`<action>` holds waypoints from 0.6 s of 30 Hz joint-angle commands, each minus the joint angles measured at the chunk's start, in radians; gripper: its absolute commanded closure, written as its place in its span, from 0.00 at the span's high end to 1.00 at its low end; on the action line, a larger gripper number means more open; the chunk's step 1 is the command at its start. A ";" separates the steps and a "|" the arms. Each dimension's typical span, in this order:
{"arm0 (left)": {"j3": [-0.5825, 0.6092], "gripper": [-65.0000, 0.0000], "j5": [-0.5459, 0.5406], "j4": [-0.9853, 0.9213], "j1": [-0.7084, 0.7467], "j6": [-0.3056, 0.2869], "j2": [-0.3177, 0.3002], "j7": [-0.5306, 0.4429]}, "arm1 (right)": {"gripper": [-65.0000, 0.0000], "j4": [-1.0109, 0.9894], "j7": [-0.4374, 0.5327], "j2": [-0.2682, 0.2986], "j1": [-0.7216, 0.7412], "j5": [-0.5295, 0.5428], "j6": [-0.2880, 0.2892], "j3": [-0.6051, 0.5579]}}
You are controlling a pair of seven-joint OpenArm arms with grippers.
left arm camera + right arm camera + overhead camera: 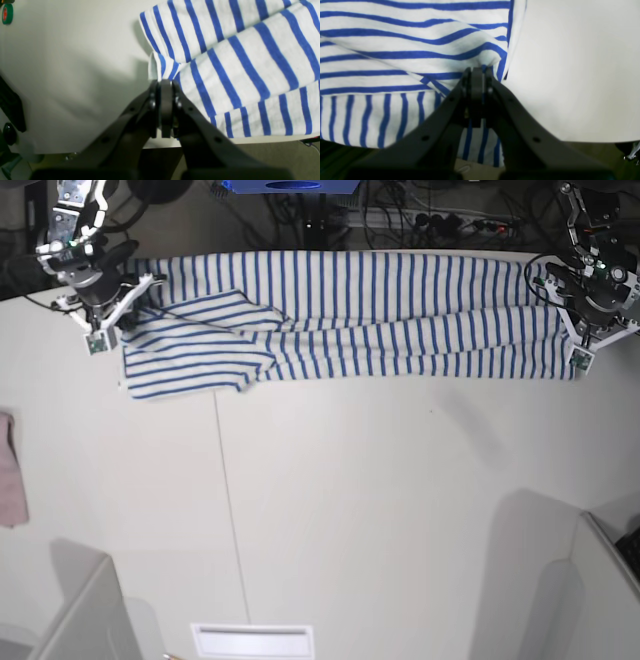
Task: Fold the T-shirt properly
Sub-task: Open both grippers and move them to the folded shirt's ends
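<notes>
The white T-shirt with blue stripes [350, 320] lies stretched in a long band along the table's far edge, one part folded over at its left end [195, 345]. My left gripper [165, 81] is shut on a pinched fold at the shirt's edge [225, 62]; in the base view it is at the band's right end [575, 330]. My right gripper [477, 70] is shut on a bunched corner of the shirt [407, 50]; in the base view it is at the band's left end [118, 320]. The neck label and sleeve tag are not visible.
A plain pink cloth [10, 470] lies at the table's left edge. A green tape roll [7, 13] sits on the table near the left arm. Cables and gear [420, 210] run behind the far edge. A white slotted tray [252, 640] sits at the front edge.
</notes>
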 commanded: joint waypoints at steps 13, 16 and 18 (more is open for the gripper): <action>-0.121 0.61 -0.004 0.022 0.012 -0.001 -0.012 -0.004 | 0.46 0.087 0.024 0.008 -0.037 0.008 0.000 0.014; -0.265 0.71 -0.067 0.025 0.004 -0.003 0.022 -0.009 | 0.43 0.146 0.053 -0.023 -0.062 0.008 0.008 0.009; -0.362 0.70 -0.178 0.025 0.009 -0.003 0.032 -0.009 | 0.43 0.146 0.100 -0.038 -0.067 0.008 0.072 0.003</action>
